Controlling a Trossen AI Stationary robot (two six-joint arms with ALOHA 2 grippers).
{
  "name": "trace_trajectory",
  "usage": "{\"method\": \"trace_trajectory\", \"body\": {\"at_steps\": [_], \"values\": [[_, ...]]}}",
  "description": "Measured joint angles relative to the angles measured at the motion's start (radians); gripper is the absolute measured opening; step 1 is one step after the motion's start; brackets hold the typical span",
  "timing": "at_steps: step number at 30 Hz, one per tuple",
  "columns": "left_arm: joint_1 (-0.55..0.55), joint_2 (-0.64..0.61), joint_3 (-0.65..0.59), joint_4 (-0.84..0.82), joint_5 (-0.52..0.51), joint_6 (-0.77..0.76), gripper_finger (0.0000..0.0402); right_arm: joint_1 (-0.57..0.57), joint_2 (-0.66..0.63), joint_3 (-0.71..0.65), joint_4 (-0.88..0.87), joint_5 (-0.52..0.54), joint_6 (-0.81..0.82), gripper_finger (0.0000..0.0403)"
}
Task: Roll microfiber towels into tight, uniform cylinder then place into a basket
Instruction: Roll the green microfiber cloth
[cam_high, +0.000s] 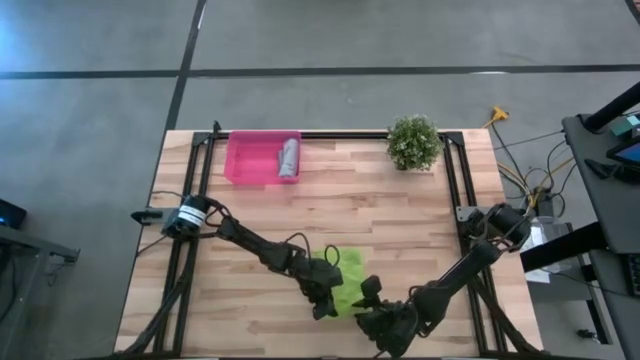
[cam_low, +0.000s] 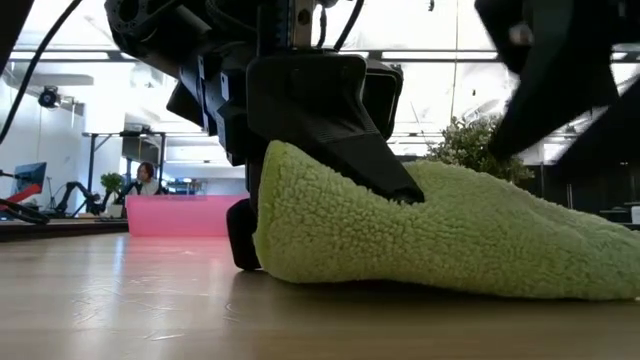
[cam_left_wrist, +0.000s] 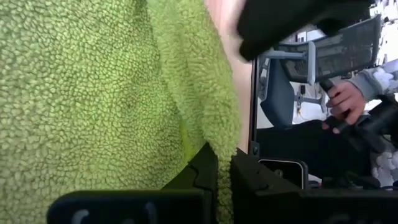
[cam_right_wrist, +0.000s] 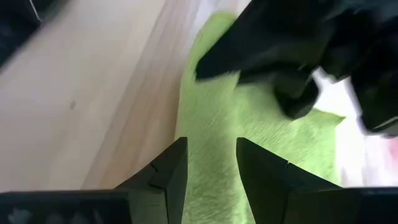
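We see the table (cam_high: 400, 210), pale wood planks with black rails down both sides, on a grey floor crossed by dark lines. Both arms reach to its near edge and cover much of the green towel (cam_high: 349, 283) there; from above only a bunched patch shows between them. The low view shows what the top view cannot: the towel's left end humped up off the wood, the rest sloping flat to the right.

The left gripper (cam_high: 326, 293) is clamped on the towel's left edge; its wrist view shows a fold pinched between the closed fingers (cam_left_wrist: 205, 171). The right gripper (cam_right_wrist: 211, 168) hangs over the towel's other side, jaws apart with green pile showing between them, nothing held.

The basket (cam_high: 245, 160) sits at the far edge, left of middle, with the grey towel (cam_high: 289, 158) rolled at its right end. A plant (cam_high: 413, 141) stands at the far edge, right of middle.

Beyond the table the left wrist view catches a person's hand (cam_left_wrist: 345, 102) on a dark handle, and the low view a seated person (cam_low: 148, 178), small and hard to make out.
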Motion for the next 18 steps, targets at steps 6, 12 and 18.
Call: {"method": "trace_trajectory", "body": {"at_steps": [6,12,18], "values": [[0.000,0.000,0.000,0.001,0.000,0.000,0.0000,-0.007,0.033,-0.027,0.009,-0.051,0.019,0.0132],[-0.003,0.000,0.000,0.000,-0.001,0.000,0.0000,-0.026,-0.107,-0.006,-0.134,-0.047,0.238,0.0132],[-0.003,0.000,-0.007,0.001,-0.004,0.007,0.0000,-0.094,-0.240,-0.058,-0.136,-0.183,0.497,0.0135]]}}
